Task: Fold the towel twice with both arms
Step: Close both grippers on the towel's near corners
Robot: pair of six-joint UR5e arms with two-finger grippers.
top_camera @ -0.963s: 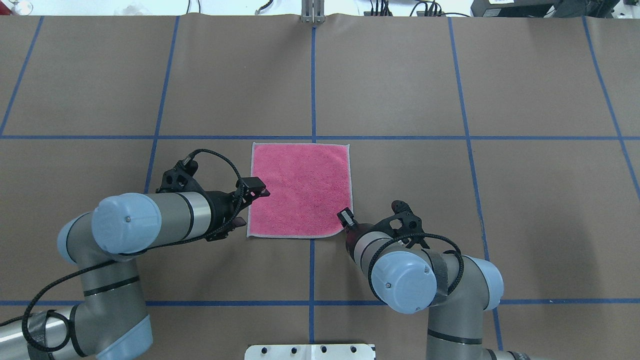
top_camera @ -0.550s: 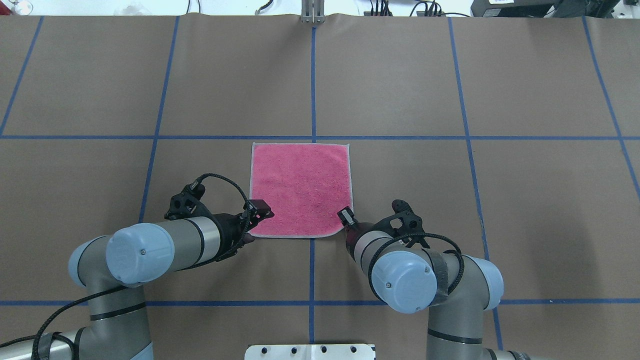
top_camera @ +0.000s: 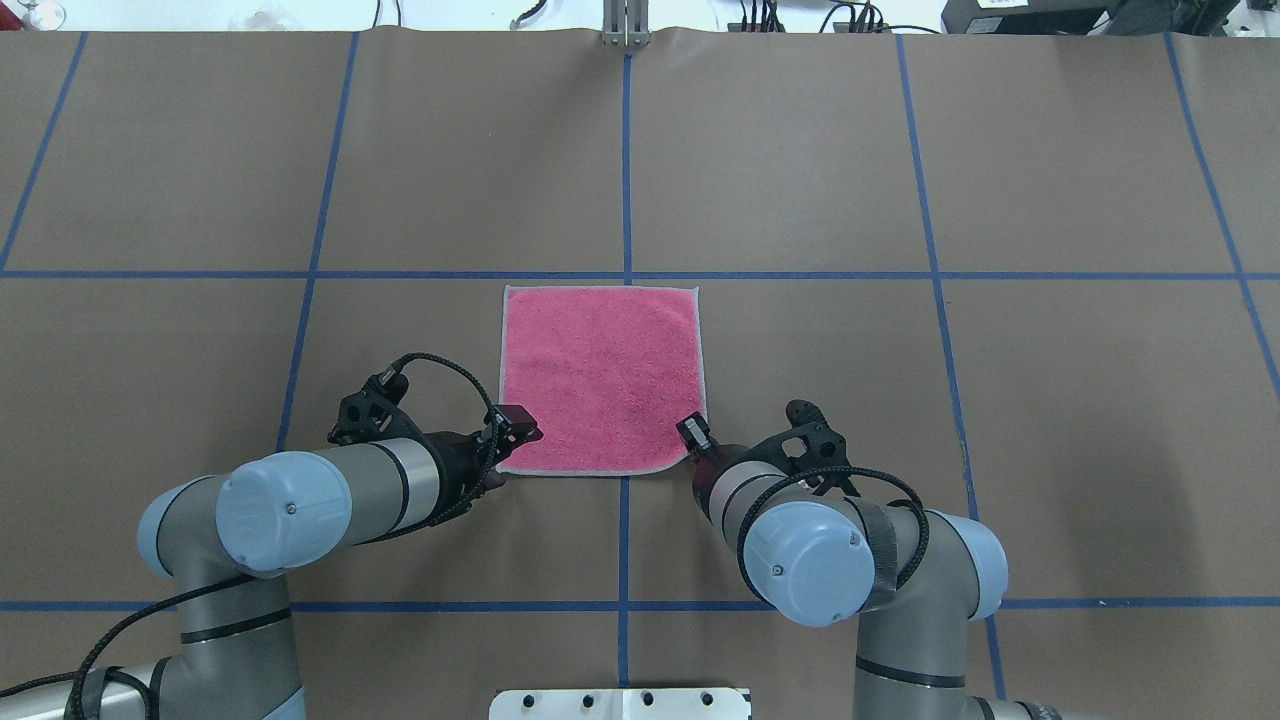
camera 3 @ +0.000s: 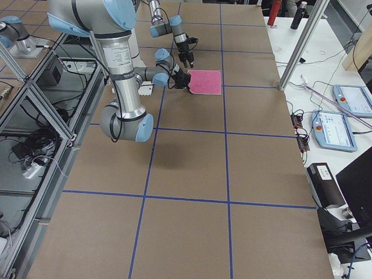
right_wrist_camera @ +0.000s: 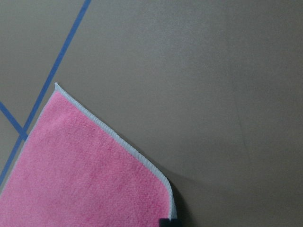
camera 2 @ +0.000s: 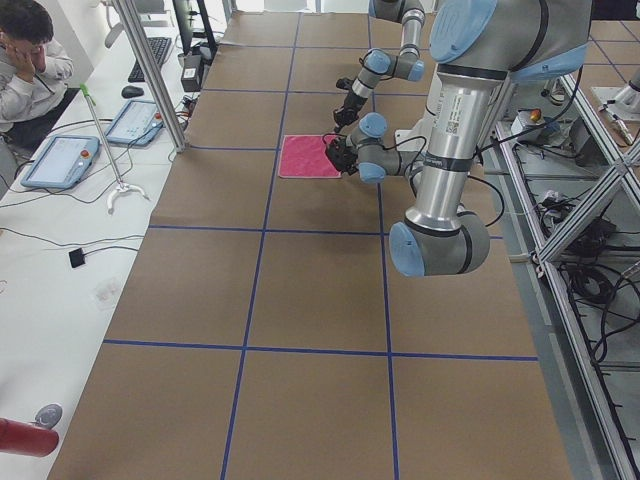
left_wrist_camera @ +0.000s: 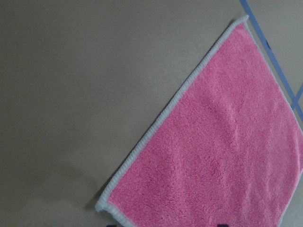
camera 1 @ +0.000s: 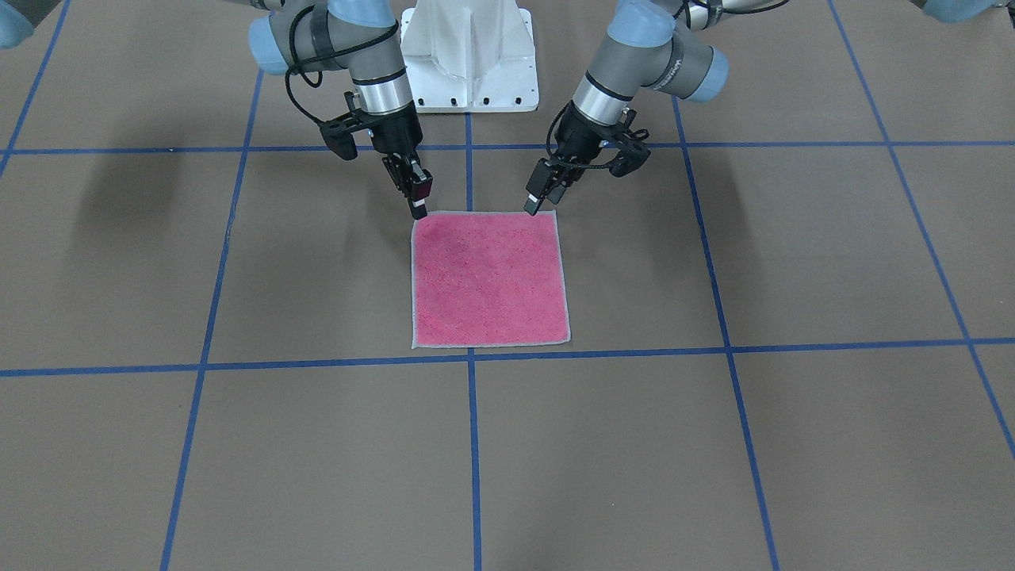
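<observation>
while flat, towel (top_camera: 598, 380) pink side up

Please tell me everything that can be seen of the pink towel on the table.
The towel is a small, nearly square cloth of fluffy terry, bright pink on its upper face, with a pale grey stitched border. It lies flat and unfolded on the brown table, its far edge just short of a blue tape line. Its other face does not show. The left gripper and the right gripper stand at its two corners nearest the robot. Whether they touch it cannot be told.
</observation>
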